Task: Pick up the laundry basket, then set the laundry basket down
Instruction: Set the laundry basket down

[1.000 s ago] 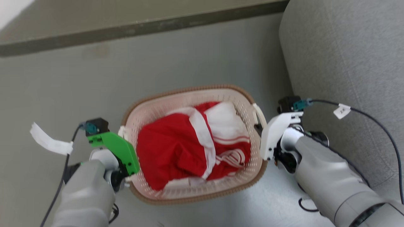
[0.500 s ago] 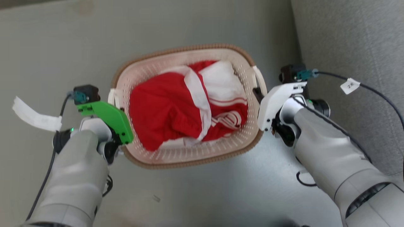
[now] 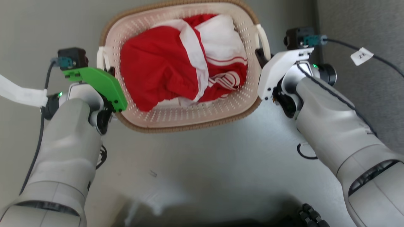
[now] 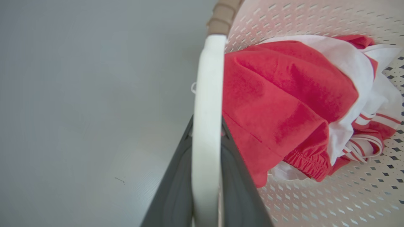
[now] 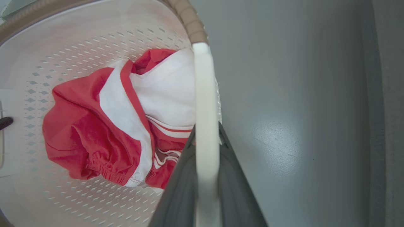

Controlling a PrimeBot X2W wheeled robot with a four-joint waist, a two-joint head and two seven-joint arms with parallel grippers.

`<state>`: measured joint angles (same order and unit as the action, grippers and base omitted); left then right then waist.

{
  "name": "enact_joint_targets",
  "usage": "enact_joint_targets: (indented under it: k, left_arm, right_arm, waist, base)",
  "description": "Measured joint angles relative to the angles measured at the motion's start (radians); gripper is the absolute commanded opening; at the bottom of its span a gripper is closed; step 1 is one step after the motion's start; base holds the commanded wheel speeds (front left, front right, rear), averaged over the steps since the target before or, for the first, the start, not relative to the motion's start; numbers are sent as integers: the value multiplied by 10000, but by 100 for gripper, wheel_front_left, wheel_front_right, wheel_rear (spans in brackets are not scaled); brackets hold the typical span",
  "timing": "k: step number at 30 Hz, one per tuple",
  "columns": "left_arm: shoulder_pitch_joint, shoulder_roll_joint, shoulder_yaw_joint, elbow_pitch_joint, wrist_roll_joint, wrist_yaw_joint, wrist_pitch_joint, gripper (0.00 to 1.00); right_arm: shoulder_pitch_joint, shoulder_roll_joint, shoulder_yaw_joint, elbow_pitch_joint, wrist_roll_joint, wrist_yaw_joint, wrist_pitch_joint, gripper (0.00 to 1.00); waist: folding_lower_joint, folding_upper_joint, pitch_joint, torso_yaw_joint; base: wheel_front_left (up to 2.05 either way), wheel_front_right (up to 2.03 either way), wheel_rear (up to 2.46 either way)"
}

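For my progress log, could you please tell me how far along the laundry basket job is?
Done: the left gripper and the right gripper are each shut on a white loop handle of the cream-white perforated plastic laundry basket with the brown woven-look rim. In hand: setting it down; whether it is off the grey floor I cannot tell. Left: letting go.

- Under me lies a smooth, pale grey floor (image 3: 202, 151).
- Grey fabric-covered furniture (image 3: 356, 19) runs down the right edge of the head view, upper right.
- A soft patch of reflected light (image 5: 277, 148) lies on the floor, centre right of my right wrist view.
- A dark shadow (image 3: 205, 214) spreads along the head view's bottom edge.
- A small dark mark (image 3: 153, 173) shows lower left of centre.
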<state>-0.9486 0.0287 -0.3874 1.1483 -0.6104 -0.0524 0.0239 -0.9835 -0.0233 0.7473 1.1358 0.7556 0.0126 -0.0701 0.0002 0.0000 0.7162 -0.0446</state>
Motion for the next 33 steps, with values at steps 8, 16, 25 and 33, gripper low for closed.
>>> enact_joint_targets:
  k: [8, 16, 25, 33]
  left_arm:
    - [-544, 63, 35, -12, 65, 0, -341, 0]
    - [-864, 79, 15, 35, 109, -2, -602, 0]
    - [-1130, 79, -56, 151, 236, -25, -780, 0]
    - [-1303, 71, -82, 303, 259, -98, -878, 0]
  right_arm:
    - [-637, -25, 119, 35, -221, -75, -255, 0]
    - [-950, -13, 86, 161, -219, -144, -441, 0]
    - [-1199, 12, 61, 332, -213, -153, -537, 0]
    - [-1384, 36, 59, 437, -198, -153, -593, 0]
  waist:
    - [0, 0, 886, 123]
    - [0, 0, 1489, 197]
    - [-1, 0, 1915, 203]
    - [-1, 0, 2178, 191]
  base:
    - [0, 0, 0]
    - [0, 0, 0]
    - [0, 0, 0]
    - [0, 0, 0]
